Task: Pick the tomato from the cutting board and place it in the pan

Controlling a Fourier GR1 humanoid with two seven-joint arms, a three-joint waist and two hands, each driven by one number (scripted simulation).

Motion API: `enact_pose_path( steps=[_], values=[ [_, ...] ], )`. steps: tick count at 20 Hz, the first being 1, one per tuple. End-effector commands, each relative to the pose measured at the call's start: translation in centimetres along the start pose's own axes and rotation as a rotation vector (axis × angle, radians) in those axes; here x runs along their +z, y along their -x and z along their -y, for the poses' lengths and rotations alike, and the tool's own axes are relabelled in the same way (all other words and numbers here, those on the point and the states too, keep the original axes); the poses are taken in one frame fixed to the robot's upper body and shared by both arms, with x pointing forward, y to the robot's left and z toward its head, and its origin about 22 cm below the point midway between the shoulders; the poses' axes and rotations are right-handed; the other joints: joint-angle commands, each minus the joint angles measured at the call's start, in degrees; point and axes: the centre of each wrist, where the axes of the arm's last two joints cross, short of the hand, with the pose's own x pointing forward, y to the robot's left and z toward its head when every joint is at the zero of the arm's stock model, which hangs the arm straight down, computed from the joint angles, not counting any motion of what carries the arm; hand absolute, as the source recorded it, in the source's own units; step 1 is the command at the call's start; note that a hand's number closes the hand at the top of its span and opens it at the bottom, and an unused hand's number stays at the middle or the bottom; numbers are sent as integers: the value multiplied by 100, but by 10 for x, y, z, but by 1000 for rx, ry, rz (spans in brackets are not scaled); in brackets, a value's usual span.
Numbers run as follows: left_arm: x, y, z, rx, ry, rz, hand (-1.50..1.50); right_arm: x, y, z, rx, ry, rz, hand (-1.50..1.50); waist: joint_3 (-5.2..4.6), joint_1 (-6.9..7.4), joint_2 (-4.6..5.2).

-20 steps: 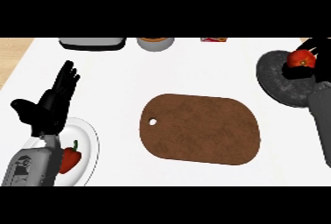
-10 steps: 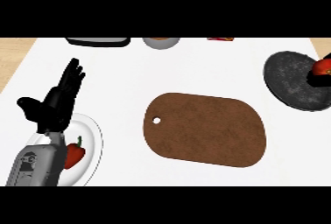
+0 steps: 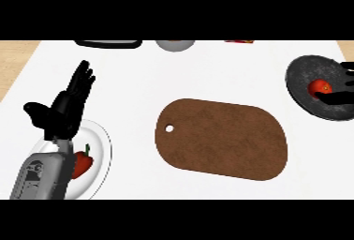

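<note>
On the right side of the white counter (image 3: 207,70) sits the dark round pan (image 3: 311,79), and the red tomato (image 3: 319,87) lies inside it. The right hand (image 3: 339,96) shows only as black fingers at the edge of the view, over the pan and just beside the tomato; I cannot tell if they are open or curled. The brown cutting board (image 3: 223,138) lies in the middle. On the left, the left hand (image 3: 66,105) rests with its fingers straight and pointing up, holding nothing. Below it is a white plate (image 3: 104,140) with a red pepper (image 3: 83,161) on it. A grey bowl (image 3: 174,45) stands at the far edge.
</note>
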Motion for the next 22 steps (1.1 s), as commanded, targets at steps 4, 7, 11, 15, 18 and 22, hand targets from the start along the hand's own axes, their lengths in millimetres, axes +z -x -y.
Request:
enact_pose_path(
  steps=[4, 7, 11, 15, 18, 22],
  values=[
    [-3, 3, -1, 5, -8, -6, 0, 8, 27, 1, -104, -24, 46, -150, -3, -73, -11],
    [8, 13, 5, -1, -19, -11, 0, 13, 24, -16, -187, 61, 126, -150, -6, -74, -54],
    [4, 8, -19, 11, -33, -24, 0, 3, 26, 15, -384, 150, 136, -150, -16, -162, -94],
    [12, 21, -20, -8, -68, -34, 0, 16, 56, 13, -540, 79, 162, -150, -32, -315, -155],
    [15, 14, -23, -18, -71, -39, 0, 27, 80, 15, -600, -3, 213, -150, -48, -429, -229],
    [16, 8, -24, -38, -81, -58, 0, 38, 108, 37, -626, -46, 266, -150, -61, -528, -274]
  ],
)
